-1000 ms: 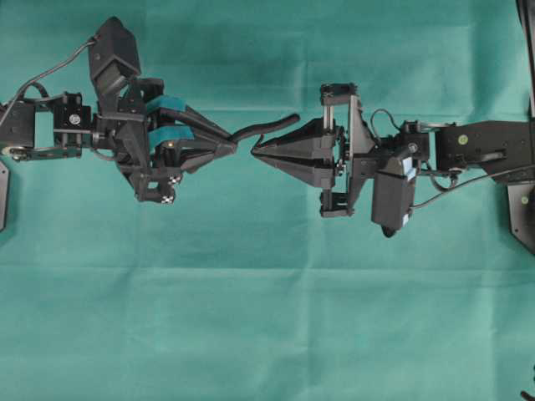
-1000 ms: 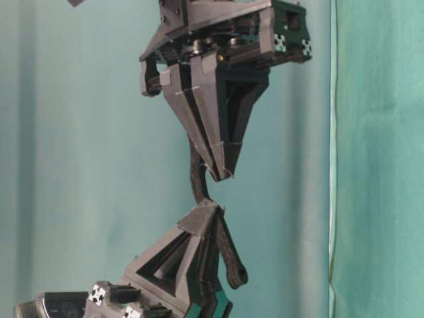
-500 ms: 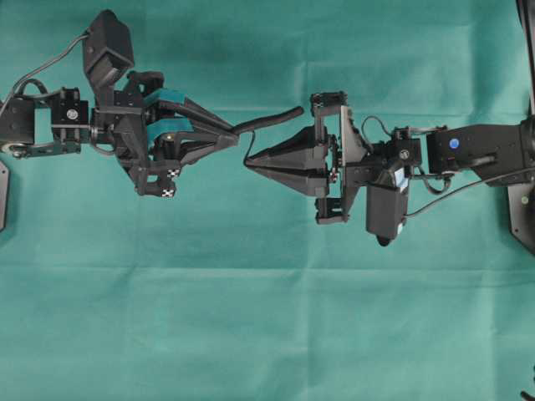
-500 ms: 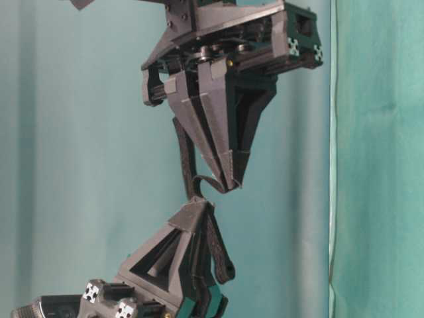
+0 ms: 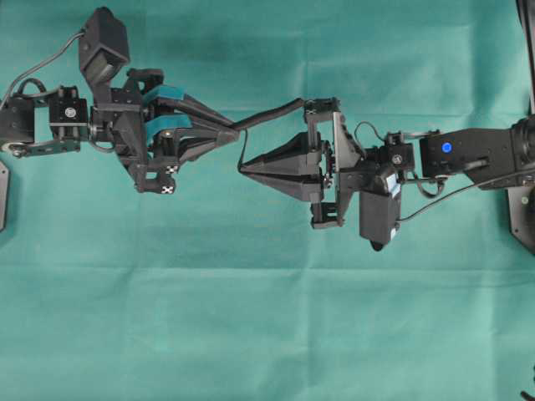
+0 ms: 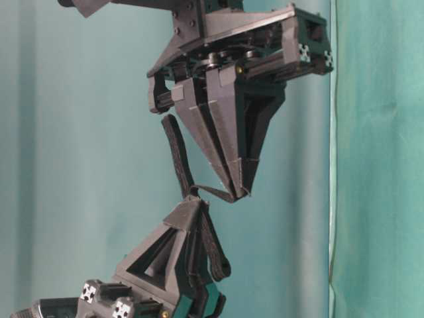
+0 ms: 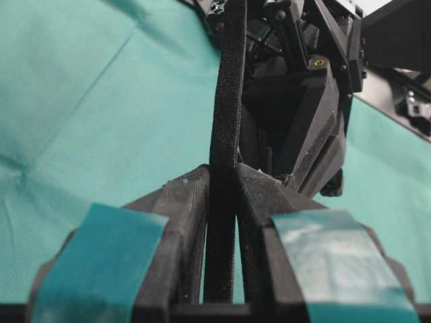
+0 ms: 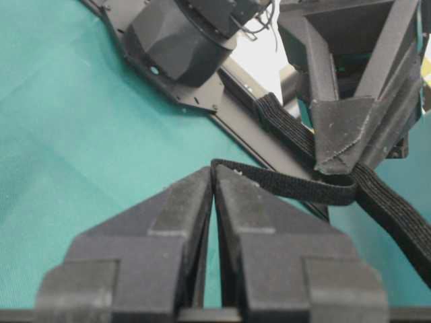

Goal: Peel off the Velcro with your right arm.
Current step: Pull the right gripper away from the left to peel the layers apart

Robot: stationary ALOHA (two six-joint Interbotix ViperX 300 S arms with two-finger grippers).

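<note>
The Velcro [image 8: 296, 185] looks like coarse, fuzzy woven black fabric, the right gripper [image 8: 213, 176] fingers are matt dark-grey plastic with a grainy printed texture, the left gripper [image 7: 222, 176] carries smooth teal tape pads, and the table [image 5: 251, 317] wears matt, creased green cloth

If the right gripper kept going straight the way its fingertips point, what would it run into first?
Probably the left gripper. The right gripper, shut on a peeled layer of the Velcro, points left toward those teal-padded fingers, slightly offset in the overhead view, so it might only graze them.
</note>
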